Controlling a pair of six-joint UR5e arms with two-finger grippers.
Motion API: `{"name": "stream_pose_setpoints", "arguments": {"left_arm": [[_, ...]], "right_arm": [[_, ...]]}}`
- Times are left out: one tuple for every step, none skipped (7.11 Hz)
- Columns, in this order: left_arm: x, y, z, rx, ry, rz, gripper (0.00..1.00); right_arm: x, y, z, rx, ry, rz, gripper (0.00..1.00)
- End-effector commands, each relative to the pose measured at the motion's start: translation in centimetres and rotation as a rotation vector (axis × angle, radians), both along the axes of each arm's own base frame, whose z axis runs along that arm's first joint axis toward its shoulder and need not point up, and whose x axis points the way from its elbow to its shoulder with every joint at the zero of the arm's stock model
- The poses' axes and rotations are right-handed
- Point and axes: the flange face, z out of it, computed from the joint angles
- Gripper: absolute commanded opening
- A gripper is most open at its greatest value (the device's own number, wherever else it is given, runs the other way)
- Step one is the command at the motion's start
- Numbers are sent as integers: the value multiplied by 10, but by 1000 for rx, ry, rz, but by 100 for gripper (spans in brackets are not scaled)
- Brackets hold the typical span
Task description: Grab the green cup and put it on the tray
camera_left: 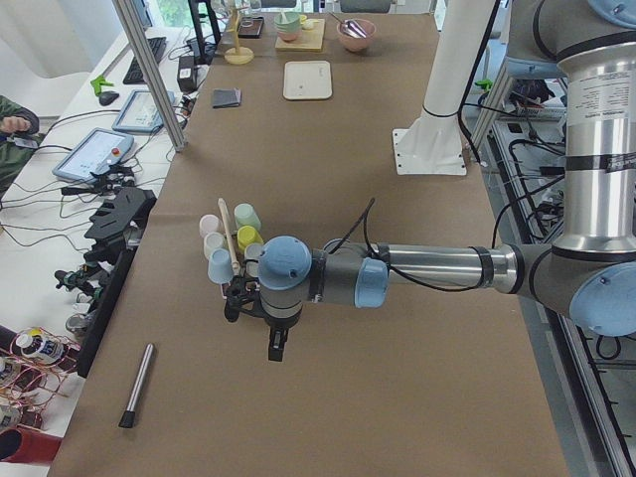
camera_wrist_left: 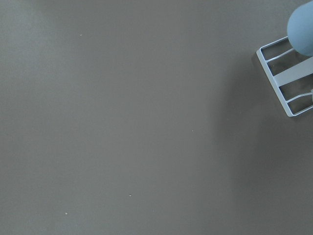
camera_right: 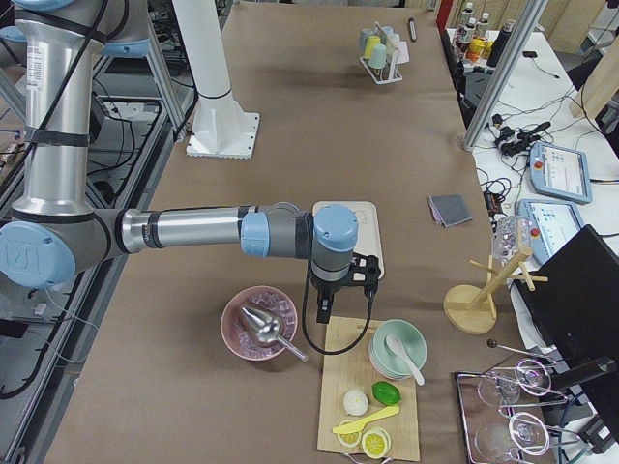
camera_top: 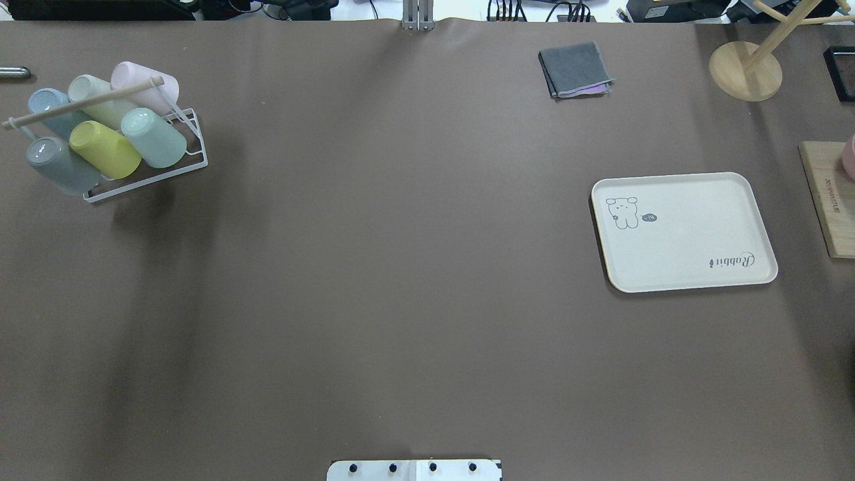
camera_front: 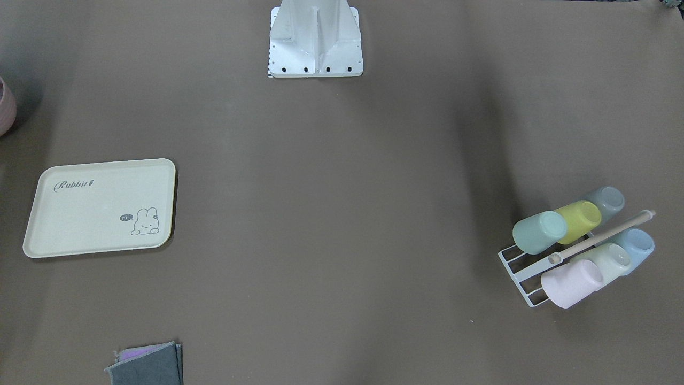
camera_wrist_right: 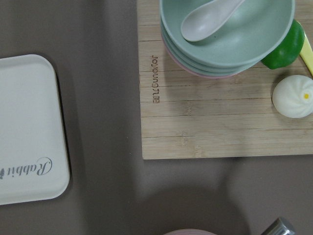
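The overhead view looks down from behind the robot, with the tray (camera_top: 685,230) at its right and the script inverted. The front-facing view looks steeply down from across the table (camera_front: 331,214), with the tray at its left and the script upright. These two share the tray, the cup rack (camera_top: 87,101) and the folded cloth (camera_top: 574,70). The side views look along the table from opposite ends: the tray is far and small from the left end, nearer from the right. The right wrist camera hangs close over the tray's corner. The left wrist camera sits close over the rack's corner, well away from the tray.

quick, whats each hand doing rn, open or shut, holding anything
Left hand: open or shut, cannot tell, it shows only in a side view; holding nothing.
Right hand: open or shut, cannot tell, it shows only in a side view; holding nothing.
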Motion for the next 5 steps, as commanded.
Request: {"name": "stream_pose_setpoints", "arguments": {"left_arm": [[0, -4, -16, 33, 0, 1, 98], [-1, -9, -29, 58, -2, 0, 98], [-2, -12, -38, 75, -2, -2, 98], [-1, -12, -53, 106, -9, -1, 98], [-1, -17, -71, 146, -21, 0, 98]], "right_arm": [[0, -1, 1, -5, 0, 4, 100], [0, 0, 5, -15, 3, 4, 100], [1, -1, 4, -8, 18, 2, 100], [3, 0, 6, -9, 44, 2, 100], [2, -1, 3, -2, 43, 2, 100]]}}
